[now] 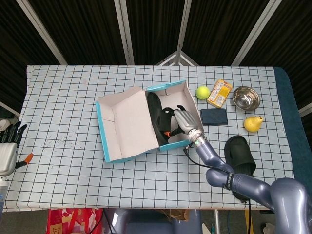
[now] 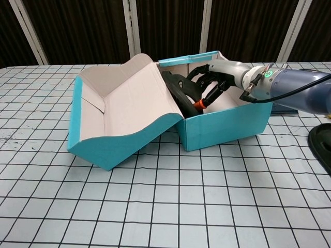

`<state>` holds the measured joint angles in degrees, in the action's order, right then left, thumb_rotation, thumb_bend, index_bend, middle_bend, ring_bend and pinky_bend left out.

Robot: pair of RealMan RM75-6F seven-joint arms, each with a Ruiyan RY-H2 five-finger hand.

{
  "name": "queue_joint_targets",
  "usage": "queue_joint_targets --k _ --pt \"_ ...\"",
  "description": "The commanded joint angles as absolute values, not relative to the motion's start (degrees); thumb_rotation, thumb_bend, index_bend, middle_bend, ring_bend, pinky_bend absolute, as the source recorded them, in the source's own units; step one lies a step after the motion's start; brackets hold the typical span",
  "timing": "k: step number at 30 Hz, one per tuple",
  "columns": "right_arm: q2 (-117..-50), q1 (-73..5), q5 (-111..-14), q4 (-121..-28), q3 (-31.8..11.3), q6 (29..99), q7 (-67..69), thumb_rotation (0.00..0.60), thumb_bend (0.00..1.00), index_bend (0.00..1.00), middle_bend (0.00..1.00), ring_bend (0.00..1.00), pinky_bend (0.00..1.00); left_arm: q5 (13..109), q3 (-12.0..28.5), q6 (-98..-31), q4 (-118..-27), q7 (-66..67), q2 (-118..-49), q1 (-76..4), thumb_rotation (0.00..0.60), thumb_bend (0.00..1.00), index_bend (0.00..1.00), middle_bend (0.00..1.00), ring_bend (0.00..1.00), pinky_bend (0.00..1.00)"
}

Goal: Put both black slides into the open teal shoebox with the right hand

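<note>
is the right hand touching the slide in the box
Touching: the chest view shows the right hand with its fingers curled around the black slide inside the teal shoebox.

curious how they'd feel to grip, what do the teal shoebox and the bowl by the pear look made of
Teal shoebox: likely cardboard, matte, with a plain pale inside and creased folded flaps. Bowl: probably steel, going by its shiny grey surface and bright reflections.

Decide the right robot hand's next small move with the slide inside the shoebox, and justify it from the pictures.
Probably open the fingers and release. The right robot hand holds one black slide on edge inside the teal shoebox; the second slide still lies on the table.
</note>
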<state>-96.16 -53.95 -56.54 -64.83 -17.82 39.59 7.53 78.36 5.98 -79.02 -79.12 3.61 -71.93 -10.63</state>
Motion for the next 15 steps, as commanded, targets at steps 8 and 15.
queue_joint_targets --k 8,15 --pt "-97.3 -54.1 -55.3 -64.1 -17.7 39.9 4.7 0.600 0.50 0.77 0.53 0.28 0.00 78.4 6.0 -79.1 -79.2 3.4 -71.8 -10.6 0.600 0.36 0.09 0.00 0.00 0.11" --pt "-98.1 -54.5 -55.0 -63.1 -17.5 39.8 3.1 0.600 0.50 0.77 0.53 0.28 0.00 78.4 6.0 -79.1 -79.4 3.3 -71.7 -10.5 0.600 0.36 0.09 0.00 0.00 0.11"
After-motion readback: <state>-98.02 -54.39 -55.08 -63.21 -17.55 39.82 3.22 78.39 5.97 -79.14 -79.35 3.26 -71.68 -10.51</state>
